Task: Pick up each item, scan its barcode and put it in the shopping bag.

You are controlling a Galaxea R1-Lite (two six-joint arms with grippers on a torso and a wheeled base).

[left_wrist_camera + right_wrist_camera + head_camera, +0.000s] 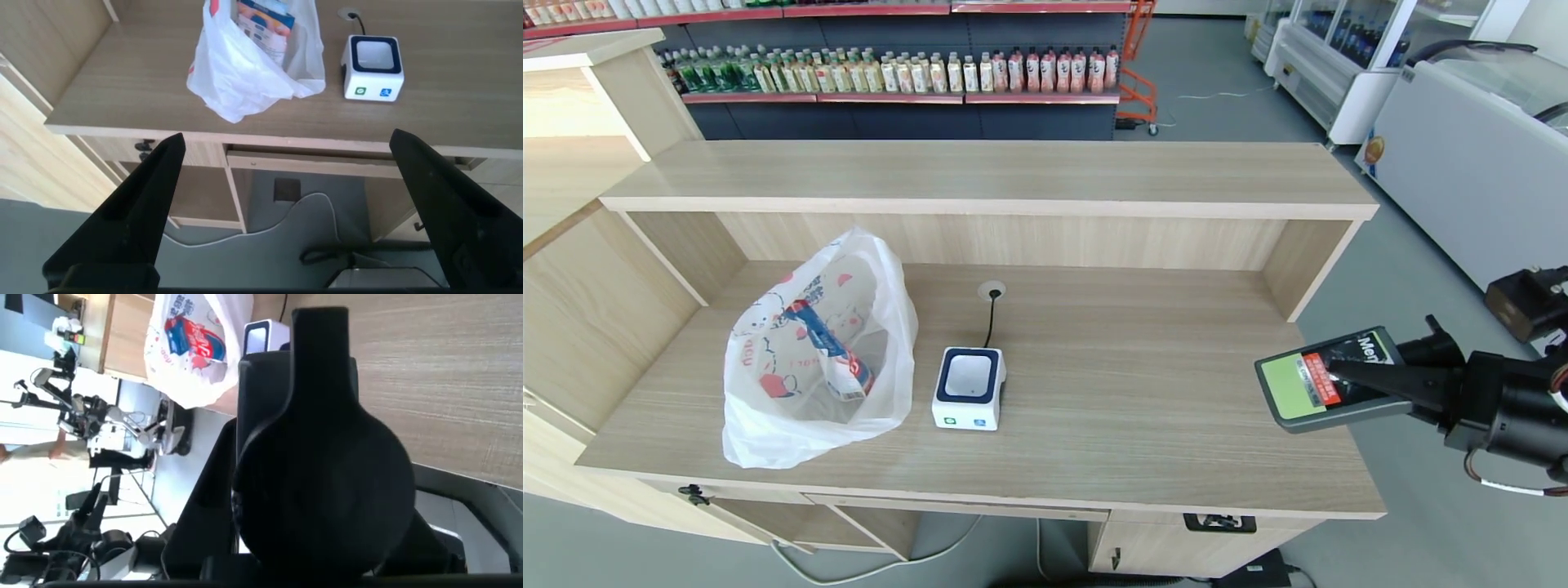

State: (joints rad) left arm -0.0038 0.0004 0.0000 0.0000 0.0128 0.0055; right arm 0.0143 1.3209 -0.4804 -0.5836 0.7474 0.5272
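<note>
A translucent white plastic shopping bag (817,359) printed in red and blue lies slumped on the pale wood-grain surface (1143,392), toward its front-left corner, with its mouth gaping toward the middle. Inside it rests a blue, red and white package (832,349), so at least one item appears to be bagged. Just beside the bag, near the middle of the front edge, stands a white cube-shaped barcode scanner (969,386) with a dark-framed window facing up. Its black cable (991,318) runs back to a round port in the surface.

The right hand (1339,377) is clamped on a flat dark box with a green and red label (1294,388). It holds the box in the air at the right edge of the surface, well apart from the scanner, with the labelled face turned upward. The left hand (286,139) hangs above and in front of the front edge, its two dark fingers (143,212) spread wide with nothing between them.

I judge the task to be partway through. The box is picked up but, placed this far from the window, looks not yet scanned. What remains for it is to carry it leftward over the scanner, turn whichever face bears the barcode to the glass, then drop it through the bag's mouth. I cannot tell where its barcode sits.
</note>
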